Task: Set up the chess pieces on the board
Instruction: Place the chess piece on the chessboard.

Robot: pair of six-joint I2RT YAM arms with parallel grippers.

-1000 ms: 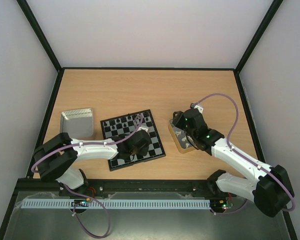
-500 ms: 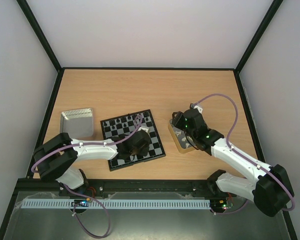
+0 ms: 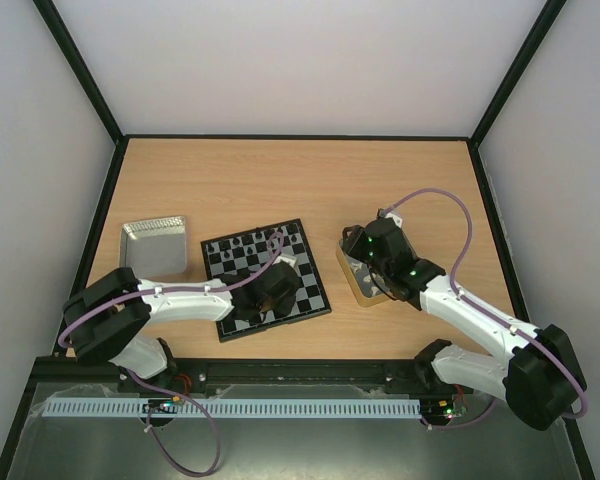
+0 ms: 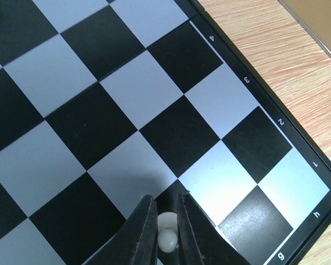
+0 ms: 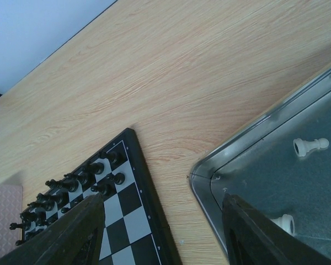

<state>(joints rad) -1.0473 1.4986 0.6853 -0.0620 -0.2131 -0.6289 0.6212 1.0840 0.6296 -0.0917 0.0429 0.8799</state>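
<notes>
The black side looks done: black pieces [image 5: 77, 182] stand in two rows along the far edge of the board [image 4: 127, 99]; the white side is what is left. My left fingers [image 4: 143, 232] are down over the near part of the board, drawn narrow with a white piece [image 4: 166, 238] between them, over a dark square not far from the corner marked g and h (the exact square is hidden under me, and I cannot tell whether the piece stands on the board yet). The squares I can see around that corner, up to the fourth row, are all bare; so I judge the white rows are mostly unfilled there. In the top view my arm covers the rest of the near rows, so I cannot count what already stands on them. My right fingers [image 5: 71, 232] are spread wide with nothing between them, hanging over the far left corner of the tray [image 5: 209, 165] just right of the board; several white pieces [image 5: 310, 146] lie in it, one on its side. I reckon the task is somewhere past half; what remains is seating this piece and carrying the tray's pieces across the desk [image 3: 280, 180].
</notes>
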